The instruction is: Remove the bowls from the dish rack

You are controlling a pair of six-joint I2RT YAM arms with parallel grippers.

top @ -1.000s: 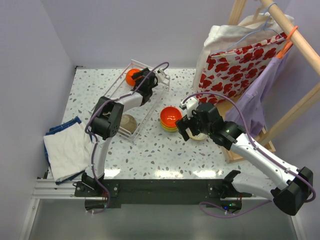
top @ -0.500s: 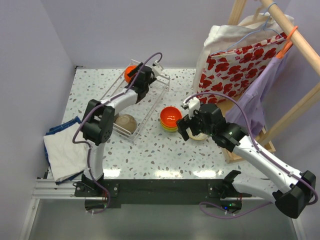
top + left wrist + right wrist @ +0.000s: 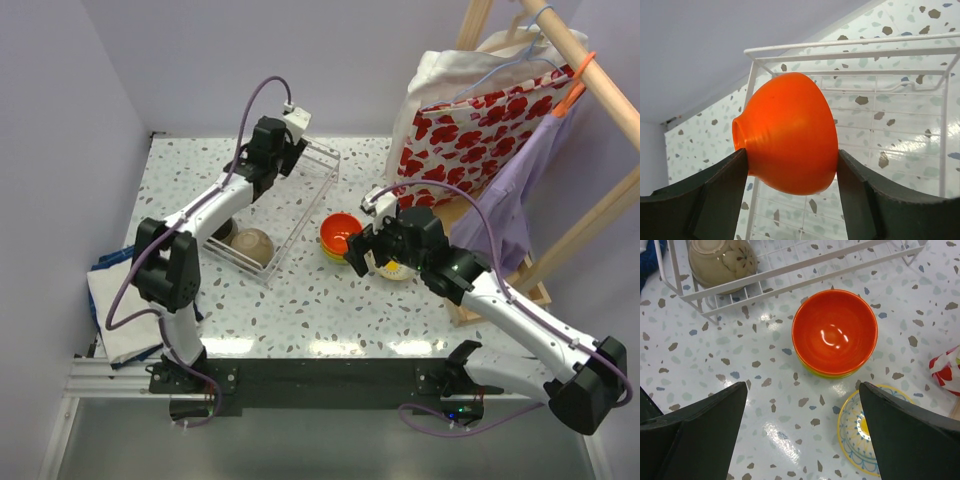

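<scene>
Left arm holds an orange bowl at the rack's far end; right arm hangs spread over the unloaded stack.
The left gripper pinches an orange-red bowl by its sides, rim turned away, at the 1 o'clock end of the dish rack. A tan bowl sits in the rack's 7 o'clock end. At the rack's 3 o'clock, on the table, another orange-red bowl tops a stack, with a cream patterned bowl at the stack's 4 o'clock. The right gripper hovers there, jaws spread wide, holding nothing.
</scene>
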